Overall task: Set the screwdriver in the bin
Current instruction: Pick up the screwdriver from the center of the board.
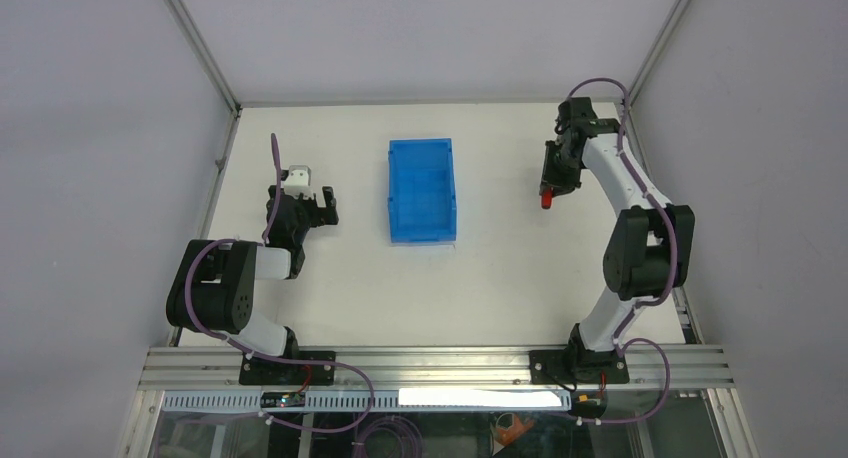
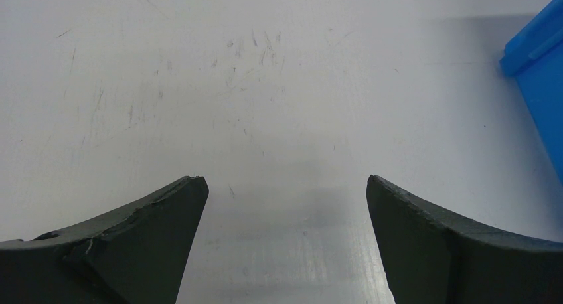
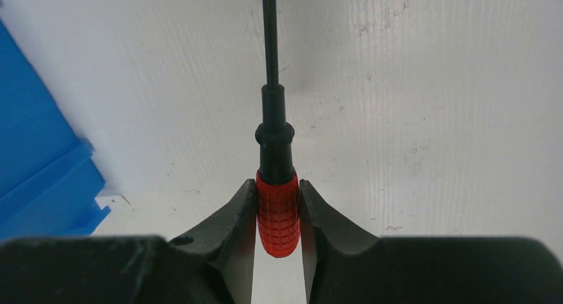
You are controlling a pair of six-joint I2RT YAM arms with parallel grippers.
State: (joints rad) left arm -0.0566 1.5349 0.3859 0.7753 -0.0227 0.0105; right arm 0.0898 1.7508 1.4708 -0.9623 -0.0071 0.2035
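The blue bin [image 1: 421, 190] stands on the white table at the middle back. My right gripper [image 1: 553, 181] is to the right of it, apart from it, and is shut on the red handle of the screwdriver [image 1: 547, 199]. In the right wrist view the red handle [image 3: 277, 214] is clamped between my right gripper's [image 3: 277, 183] jaws and the black shaft points away over the table; the bin's corner [image 3: 41, 184] shows at the left. My left gripper [image 1: 322, 204] is open and empty, left of the bin; in the left wrist view my left gripper [image 2: 287, 179] shows only bare table between the fingertips.
The bin's corner [image 2: 539, 65] shows at the right edge of the left wrist view. Grey enclosure walls with metal posts [image 1: 200, 48] bound the table at back and sides. An aluminium rail [image 1: 430, 363] runs along the near edge.
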